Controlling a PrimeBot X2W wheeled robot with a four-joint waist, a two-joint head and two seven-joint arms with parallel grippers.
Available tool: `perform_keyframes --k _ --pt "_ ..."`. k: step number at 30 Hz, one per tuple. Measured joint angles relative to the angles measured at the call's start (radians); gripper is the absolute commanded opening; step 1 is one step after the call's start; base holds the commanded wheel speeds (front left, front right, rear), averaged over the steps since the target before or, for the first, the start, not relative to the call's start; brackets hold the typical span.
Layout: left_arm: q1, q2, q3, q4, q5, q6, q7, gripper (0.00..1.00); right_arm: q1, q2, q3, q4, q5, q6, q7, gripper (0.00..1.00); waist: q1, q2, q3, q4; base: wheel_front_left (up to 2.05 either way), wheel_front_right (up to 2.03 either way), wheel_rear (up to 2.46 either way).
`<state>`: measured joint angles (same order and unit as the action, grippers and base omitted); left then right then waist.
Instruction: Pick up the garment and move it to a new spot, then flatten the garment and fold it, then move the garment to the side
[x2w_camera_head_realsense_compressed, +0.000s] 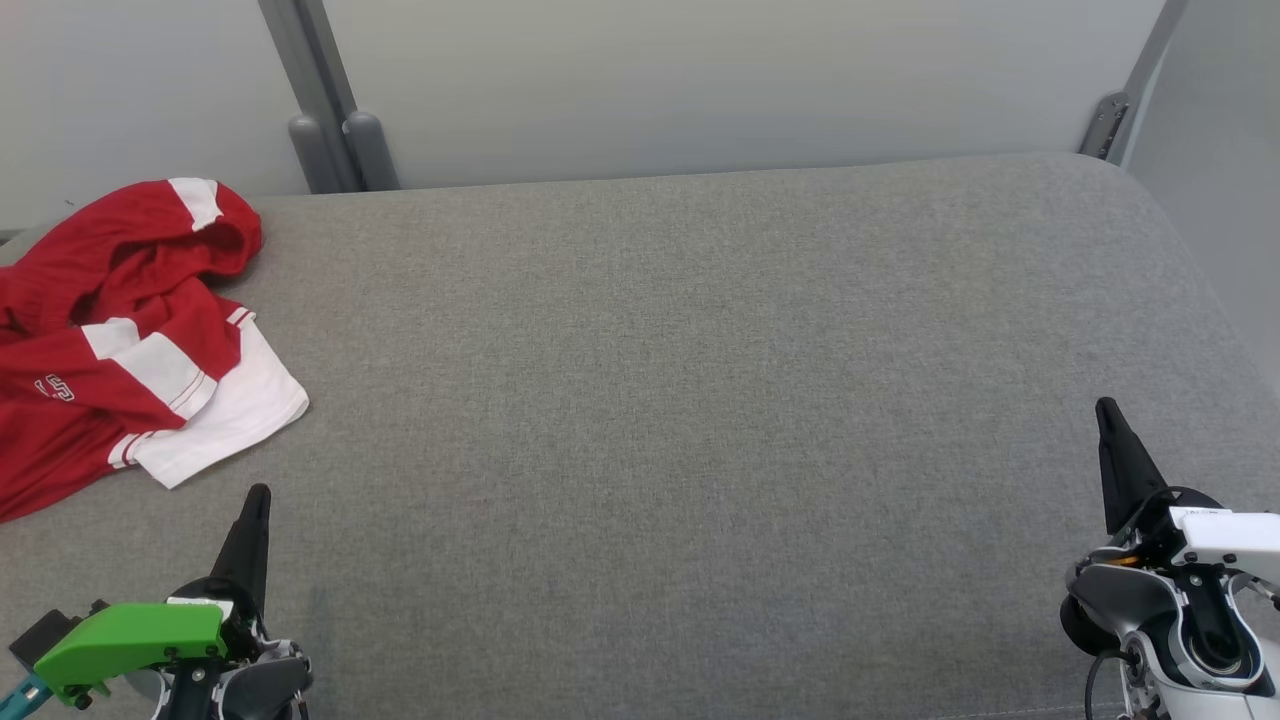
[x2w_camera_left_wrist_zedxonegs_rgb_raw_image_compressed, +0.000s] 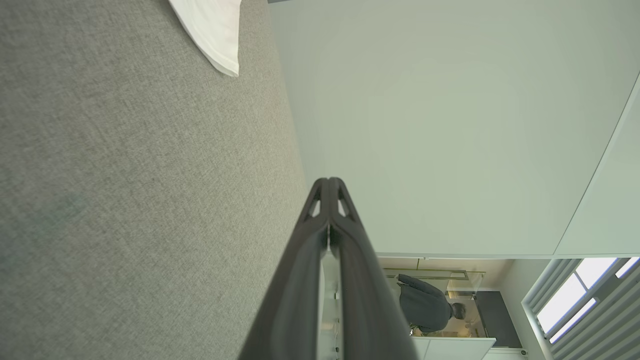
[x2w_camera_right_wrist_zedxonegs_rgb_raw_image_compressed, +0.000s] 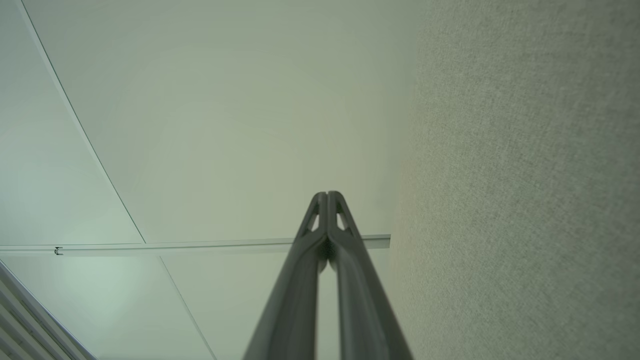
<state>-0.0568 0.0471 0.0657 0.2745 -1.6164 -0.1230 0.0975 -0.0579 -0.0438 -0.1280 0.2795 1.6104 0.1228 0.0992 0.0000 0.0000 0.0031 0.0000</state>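
Garment (x2w_camera_head_realsense_compressed: 120, 340) crumpled, untouched, left end effector (x2w_camera_head_realsense_compressed: 258, 492) closed empty, right end effector (x2w_camera_head_realsense_compressed: 1105, 405) closed empty

Right gripper (x2w_camera_right_wrist_zedxonegs_rgb_raw_image_compressed: 327, 195) closed beside the grey fabric surface (x2w_camera_right_wrist_zedxonegs_rgb_raw_image_compressed: 525, 175)

The two dark fingers (x2w_camera_right_wrist_zedxonegs_rgb_raw_image_compressed: 300, 280) rise from the middle of the bottom edge and meet at their tips, nothing between them (a narrow slit shows lower down). The textured grey fabric covers the right side; pale panels (x2w_camera_right_wrist_zedxonegs_rgb_raw_image_compressed: 240, 125) cover the left, crossed behind the fingers by a thin rail (x2w_camera_right_wrist_zedxonegs_rgb_raw_image_compressed: 175, 246), with slats (x2w_camera_right_wrist_zedxonegs_rgb_raw_image_compressed: 20, 325) in the lower left corner.
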Motion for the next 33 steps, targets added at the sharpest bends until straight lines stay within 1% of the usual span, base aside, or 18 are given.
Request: perform_keyframes --k 33 --pt "0.0 0.0 0.001 0.0 0.0 0.0 0.0 0.0 0.0 0.0 0.0 0.0 0.0 0.0 0.0 0.0 0.0 0.0 0.0 0.0 0.0 0.0 0.0"
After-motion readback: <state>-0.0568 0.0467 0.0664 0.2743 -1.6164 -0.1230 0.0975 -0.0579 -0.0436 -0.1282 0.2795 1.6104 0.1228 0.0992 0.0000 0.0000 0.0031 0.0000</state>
